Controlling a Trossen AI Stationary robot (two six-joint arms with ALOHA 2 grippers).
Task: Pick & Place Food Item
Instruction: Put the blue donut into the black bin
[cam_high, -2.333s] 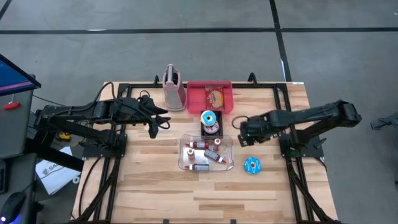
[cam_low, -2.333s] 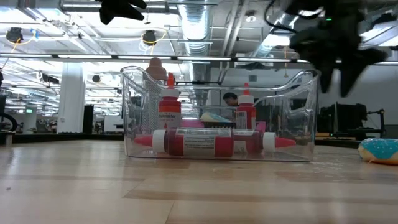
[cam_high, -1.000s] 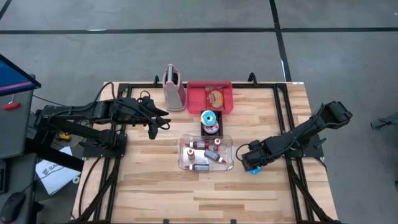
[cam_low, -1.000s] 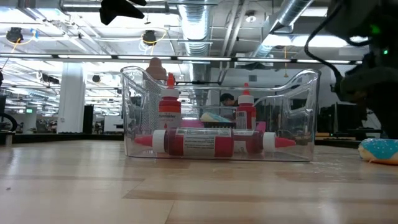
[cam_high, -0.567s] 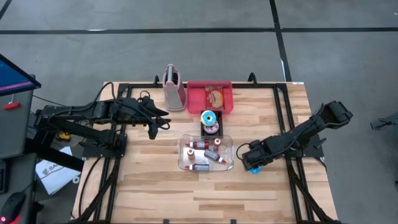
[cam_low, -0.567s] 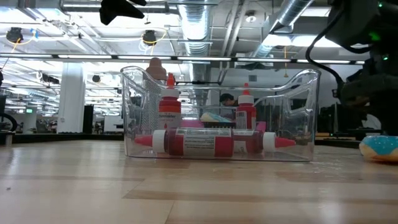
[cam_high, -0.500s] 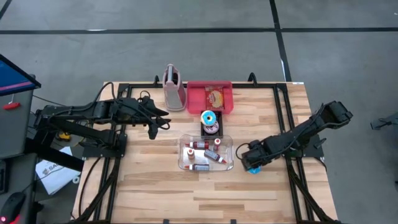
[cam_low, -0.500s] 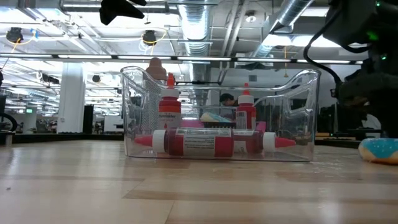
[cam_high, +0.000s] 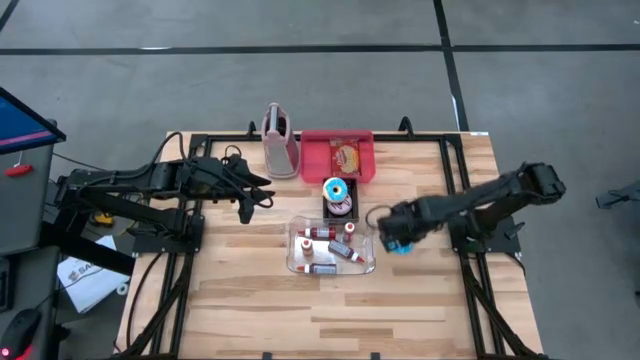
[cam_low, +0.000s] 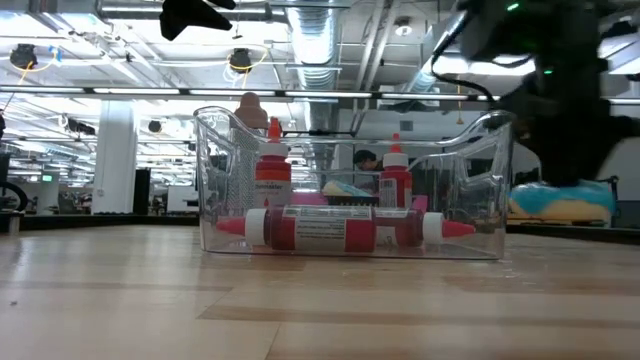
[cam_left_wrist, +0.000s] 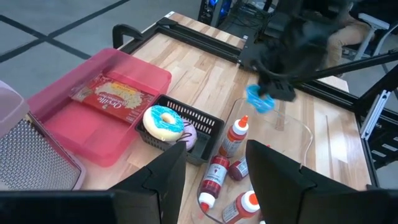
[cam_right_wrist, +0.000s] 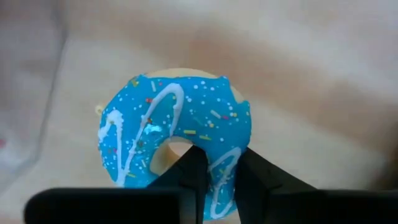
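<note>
- pinching the blue-iced donut (cam_right_wrist: 180, 149) by one side of its ring, the right pincer (cam_high: 397, 240) is closed on it, one finger through the hole and the other on the outer edge, as the right wrist view is showing.
- the donut is hanging clear of the desk (cam_high: 250, 300), just beside the right end of the clear bin (cam_high: 300, 262); in the low view it is showing raised off the wood, to the right of the bin wall.
- judging by looks, the donut is going to handle as light and soft: the icing is likely smearing or cracking under a hard squeeze, and a grip on one side only is letting the ring sag or swing, so a gentle, steady hold across the ring is suiting it best.
- inside the clear bin, red sauce bottles (cam_low: 345, 228) are lying and standing, so dropping the donut there is risking a sticky landing.
- just beyond the bin, a black basket (cam_left_wrist: 200, 124) is holding another blue-and-white donut (cam_left_wrist: 163, 121) and looking like a fair target, though that is only a guess.
- farther back, a red tray (cam_high: 315, 148) with a food packet and a pink grater (cam_high: 280, 140) are sitting near the desk's far edge.
- the left pincer (cam_high: 250, 199) is waiting above the left side of the desk, fingers apart and holding nothing.
</note>
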